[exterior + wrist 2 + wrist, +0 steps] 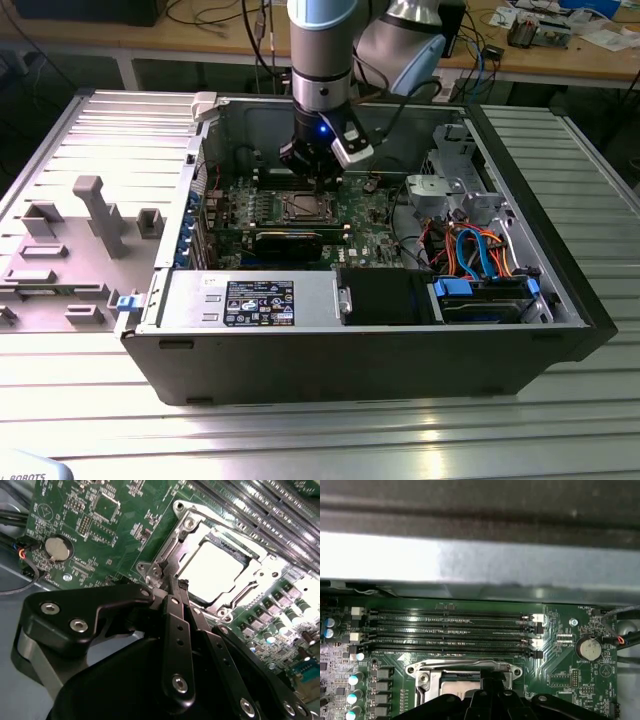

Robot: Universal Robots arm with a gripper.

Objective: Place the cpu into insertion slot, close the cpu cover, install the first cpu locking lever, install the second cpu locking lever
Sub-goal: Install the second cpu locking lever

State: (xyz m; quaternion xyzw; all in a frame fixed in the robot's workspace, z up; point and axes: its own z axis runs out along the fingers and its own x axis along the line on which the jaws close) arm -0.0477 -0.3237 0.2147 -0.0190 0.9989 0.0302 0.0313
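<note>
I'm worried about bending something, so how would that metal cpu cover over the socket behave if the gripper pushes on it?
The cpu cover looks like thin sheet metal with a cut-out middle, so probably light and somewhat springy. It lies flat over the cpu, so a push likely loads the chip. The gripper sits at its corner, where metal may slip.

The pincer hangs inside the open computer case, right above the circuit board and at the edge of the socket. In the second wrist view its tips sit at a corner of the socket's metal frame. The chip lies in the socket, just beyond the tips. Past the socket run the memory slots. A coin battery lies off to one side on the board, well apart from the pincer.
</note>
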